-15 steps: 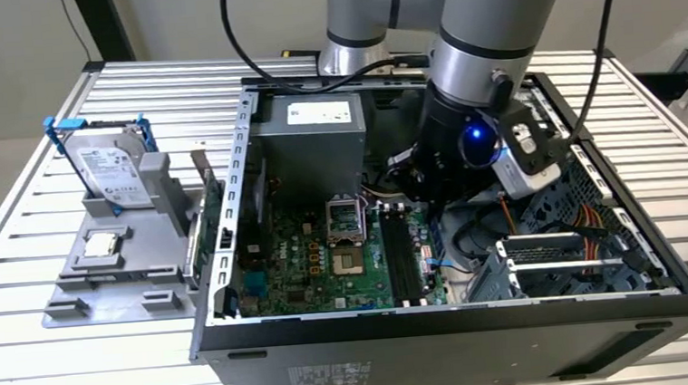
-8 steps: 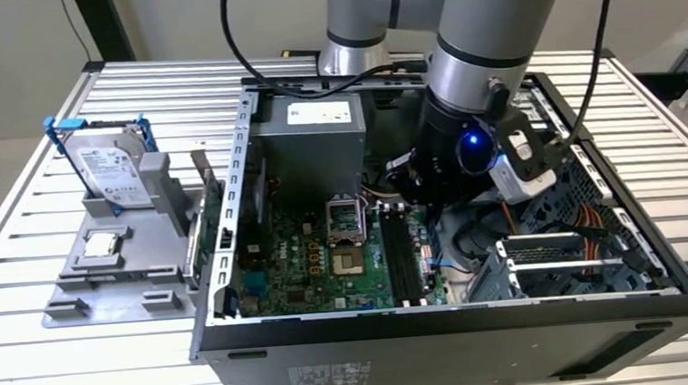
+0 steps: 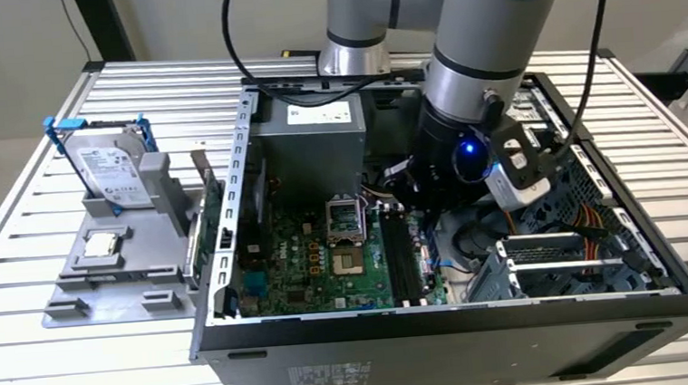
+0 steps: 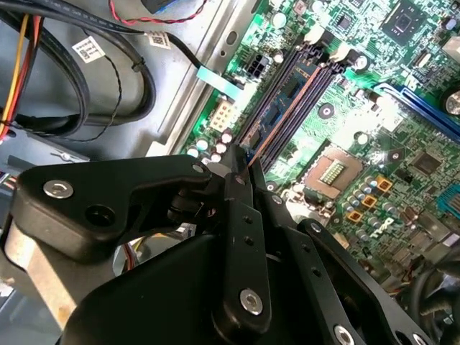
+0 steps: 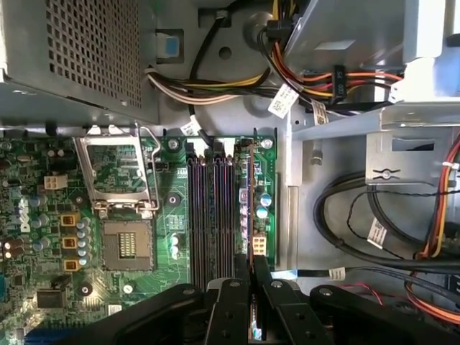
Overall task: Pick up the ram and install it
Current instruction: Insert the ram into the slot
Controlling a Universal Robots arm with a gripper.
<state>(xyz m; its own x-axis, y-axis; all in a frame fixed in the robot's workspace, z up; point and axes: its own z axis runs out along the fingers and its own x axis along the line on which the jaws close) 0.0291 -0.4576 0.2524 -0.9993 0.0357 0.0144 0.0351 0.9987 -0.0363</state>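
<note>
No print but the DELL logo on the green motherboard can be read with certainty. The silver hard drive (image 3: 115,175) in its blue-handled bracket bears a label with illegible print. A white sticker (image 3: 318,113) lies on the grey power supply box. Small white tags (image 5: 282,100) on the black cables carry barcode-like marks, all illegible.

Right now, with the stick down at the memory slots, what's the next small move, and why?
Probably a short, straight push down. In the second wrist view the fingers are closed on the near end of the ram. The ram already runs lengthwise along the board, beside an empty memory slot. I cannot tell whether it is fully seated.
</note>
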